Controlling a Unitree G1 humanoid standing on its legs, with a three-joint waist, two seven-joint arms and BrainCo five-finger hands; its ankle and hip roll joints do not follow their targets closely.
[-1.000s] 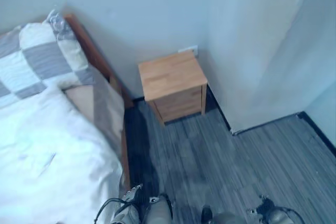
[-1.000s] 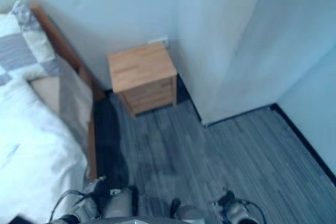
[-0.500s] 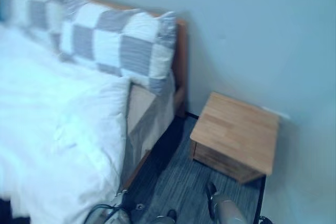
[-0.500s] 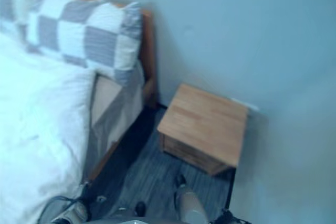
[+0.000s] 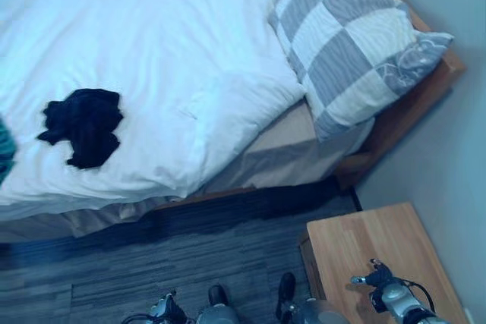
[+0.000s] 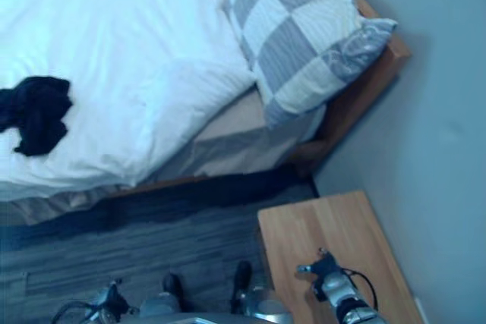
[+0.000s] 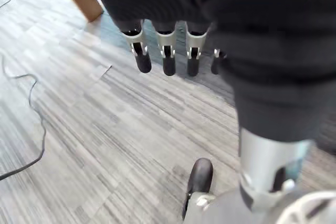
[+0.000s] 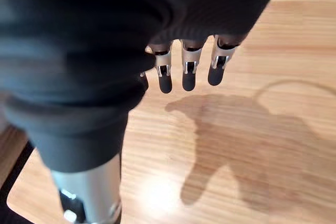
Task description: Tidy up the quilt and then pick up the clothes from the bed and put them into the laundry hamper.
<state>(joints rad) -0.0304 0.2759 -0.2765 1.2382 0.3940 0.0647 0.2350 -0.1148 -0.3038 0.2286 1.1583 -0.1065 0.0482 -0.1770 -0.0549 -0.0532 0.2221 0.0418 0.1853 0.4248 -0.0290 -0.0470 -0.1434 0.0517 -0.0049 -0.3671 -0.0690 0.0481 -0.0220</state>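
A white quilt (image 5: 152,43) covers the bed, and its corner by the pillow is rumpled, leaving a strip of beige sheet (image 5: 285,146) bare. A black garment (image 5: 82,123) lies crumpled on the quilt near the bed's near edge. A teal piece of cloth (image 5: 4,149) shows at the view's left edge. My left hand (image 7: 168,59) hangs low over the floor with straight fingers, holding nothing. My right hand (image 8: 189,72) hangs over the wooden nightstand top (image 8: 252,145), fingers straight and empty. Both hands are well short of the bed.
A grey-and-white checked pillow (image 5: 349,43) leans at the wooden headboard (image 5: 410,111). The nightstand (image 5: 372,256) stands against the wall (image 6: 440,111) beside the bed's head. Grey plank floor (image 5: 152,263) runs between me and the bed's side.
The camera has swung from the room corner and nightstand toward the bed, bringing the quilt and black garment into view. Nothing on the bed has visibly moved.
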